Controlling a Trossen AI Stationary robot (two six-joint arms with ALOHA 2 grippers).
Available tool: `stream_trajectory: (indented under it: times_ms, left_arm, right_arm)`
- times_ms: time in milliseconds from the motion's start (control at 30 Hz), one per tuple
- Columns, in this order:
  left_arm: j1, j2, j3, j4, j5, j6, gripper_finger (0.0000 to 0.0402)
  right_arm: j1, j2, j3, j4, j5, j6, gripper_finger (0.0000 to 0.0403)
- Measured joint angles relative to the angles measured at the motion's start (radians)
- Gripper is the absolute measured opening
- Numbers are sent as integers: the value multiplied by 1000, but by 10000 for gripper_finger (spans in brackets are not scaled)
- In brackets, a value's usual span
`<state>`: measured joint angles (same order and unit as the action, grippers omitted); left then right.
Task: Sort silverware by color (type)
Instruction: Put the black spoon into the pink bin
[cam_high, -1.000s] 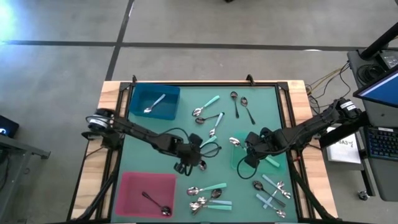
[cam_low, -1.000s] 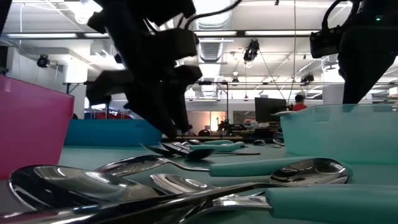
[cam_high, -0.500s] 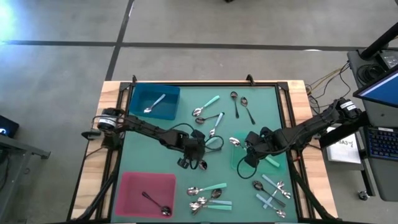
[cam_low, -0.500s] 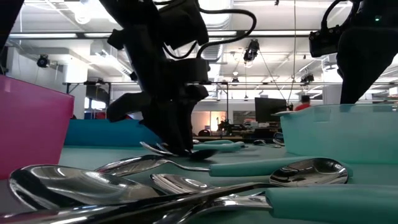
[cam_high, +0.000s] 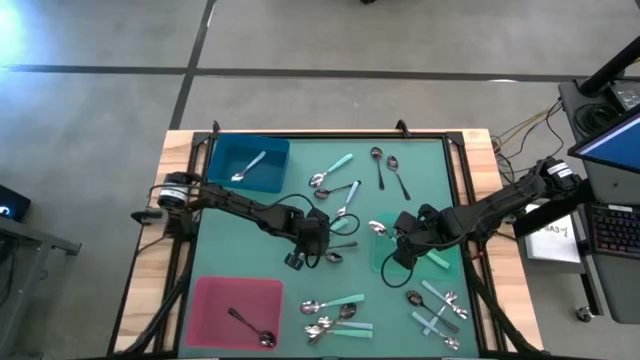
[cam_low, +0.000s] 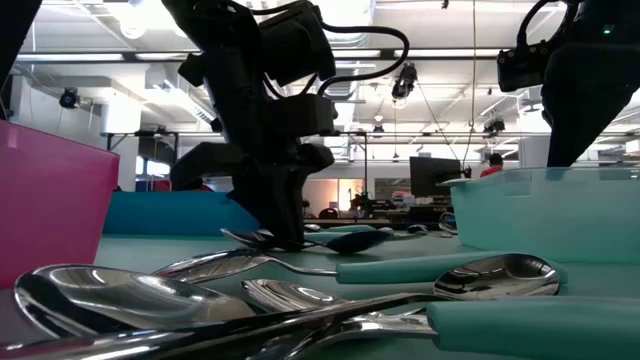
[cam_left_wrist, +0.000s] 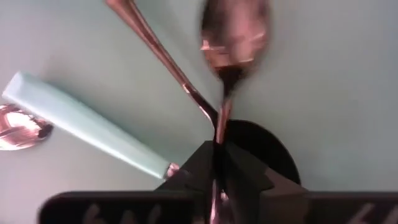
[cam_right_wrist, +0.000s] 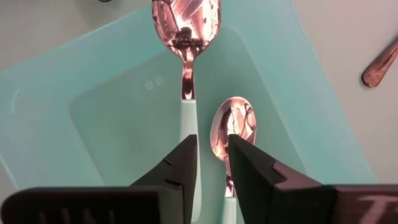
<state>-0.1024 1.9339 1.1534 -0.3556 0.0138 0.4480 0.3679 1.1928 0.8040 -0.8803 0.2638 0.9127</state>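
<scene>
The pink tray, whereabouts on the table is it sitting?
In the high view the pink tray lies in the near-left corner of the table, on the left arm's side, with the blue tray at the far-left corner.

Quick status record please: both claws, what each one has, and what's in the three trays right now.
left claw: mid-table, shut on a thin-necked spoon
right claw: above the green tray
green tray: a mint-handled spoon and a second spoon
blue tray: one silver spoon
pink tray: one dark-handled spoon
</scene>
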Motion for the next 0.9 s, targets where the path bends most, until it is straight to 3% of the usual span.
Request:
stream_trajectory:
  times_ms: [200, 467, 700, 800, 900]
  left_arm:
    - [2, -3, 8, -14, 4, -52, 6]
    - [-7, -18, 150, -119, 4, -129, 2]
    - [-97, -47, 321, -564, 4, -387, 1]
    - [-196, -69, 348, -752, 5, -525, 1]
    - [-319, -105, 359, -839, 8, -665, 1]
  right_arm:
    - [0, 0, 0, 0, 1, -10, 79]
    - [0, 0, 0, 1, 2, -23, 74]
    - [0, 0, 0, 3, 3, -31, 83]
    - [0, 0, -5, 3, 19, -53, 84]
    - [0, 0, -8, 4, 46, -74, 80]
